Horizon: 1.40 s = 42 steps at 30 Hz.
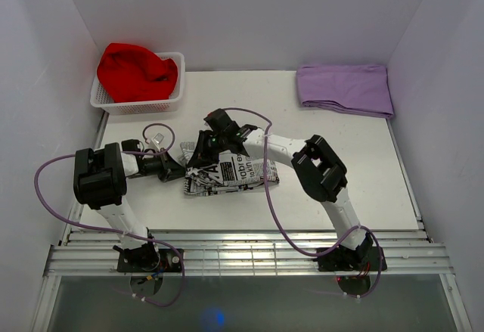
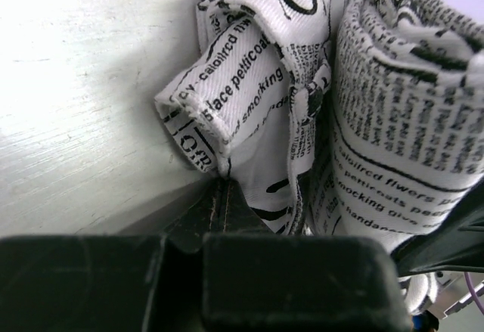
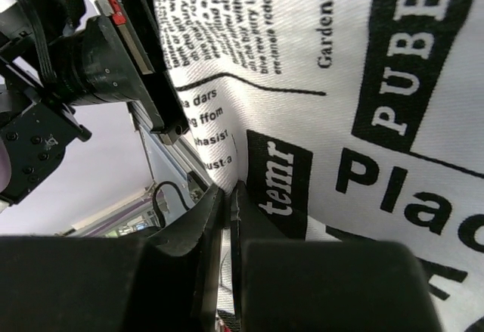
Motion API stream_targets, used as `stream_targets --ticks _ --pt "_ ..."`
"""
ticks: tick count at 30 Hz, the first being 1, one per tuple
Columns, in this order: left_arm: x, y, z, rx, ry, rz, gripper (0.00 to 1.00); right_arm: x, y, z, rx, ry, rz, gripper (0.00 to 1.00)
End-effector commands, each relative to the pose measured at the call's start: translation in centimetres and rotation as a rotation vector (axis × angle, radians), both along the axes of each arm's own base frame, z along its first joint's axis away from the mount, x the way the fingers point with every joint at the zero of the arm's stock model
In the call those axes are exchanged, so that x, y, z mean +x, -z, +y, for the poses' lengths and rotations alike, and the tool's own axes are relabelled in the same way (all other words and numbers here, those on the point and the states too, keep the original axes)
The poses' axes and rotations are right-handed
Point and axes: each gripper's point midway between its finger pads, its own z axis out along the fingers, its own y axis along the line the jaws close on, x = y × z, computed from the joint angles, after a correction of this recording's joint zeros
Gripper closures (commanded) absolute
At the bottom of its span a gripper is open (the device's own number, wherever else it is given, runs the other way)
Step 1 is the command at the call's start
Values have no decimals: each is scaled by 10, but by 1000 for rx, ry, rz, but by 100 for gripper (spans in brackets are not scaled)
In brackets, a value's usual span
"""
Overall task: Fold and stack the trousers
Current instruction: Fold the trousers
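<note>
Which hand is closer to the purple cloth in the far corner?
Right. The right hand pinches the folded trousers at the end away from the purple cloth; the left hand grips that same end from farther out, so it is the more distant.

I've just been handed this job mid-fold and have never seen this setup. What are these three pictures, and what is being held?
Two robot arms are bolted at the near edge of a white table. The overhead picture looks down from behind them; the other two come from a camera on each wrist, so they show cloth very close up. The newspaper-print trousers lie partly folded in the middle. The left hand pinches a fold at their left edge, and the right hand looks shut on cloth just beside it. At the back, a red cloth sits in a white basket, and a purple cloth lies folded at the right.
</note>
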Motion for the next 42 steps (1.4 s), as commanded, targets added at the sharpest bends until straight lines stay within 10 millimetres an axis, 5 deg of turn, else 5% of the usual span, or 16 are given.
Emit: stream_targets --ticks 1,5,12,21,26,27,28,31,35,38,42 --pt "7 14 8 87 -40 -20 100 -17 -10 9 20 -13 73 92" --pt "8 13 8 86 -47 -24 100 -19 -5 12 30 1 90 92" --pt "9 12 8 79 -65 -19 100 -3 -31 24 46 12 34 92" --pt "9 13 8 78 -74 -21 99 -15 15 18 -3 16 93 92" --pt "12 2 18 121 -103 -43 66 -2 21 16 43 -10 37 80" --pt "15 0 26 143 -127 -49 61 -2 17 14 57 -25 28 75" --pt "23 -11 35 170 -149 -89 48 3 8 12 82 -25 15 56" --pt "29 -19 67 251 -225 -71 39 11 -22 12 176 -64 -72 35" --pt "34 -42 106 321 -296 -99 37 32 -58 -1 253 -96 -175 23" --pt "29 -76 98 259 -181 -205 41 41 -87 -20 317 -173 -271 17" --pt "3 -137 52 115 36 -453 43 43 -120 -59 398 -363 -436 14"
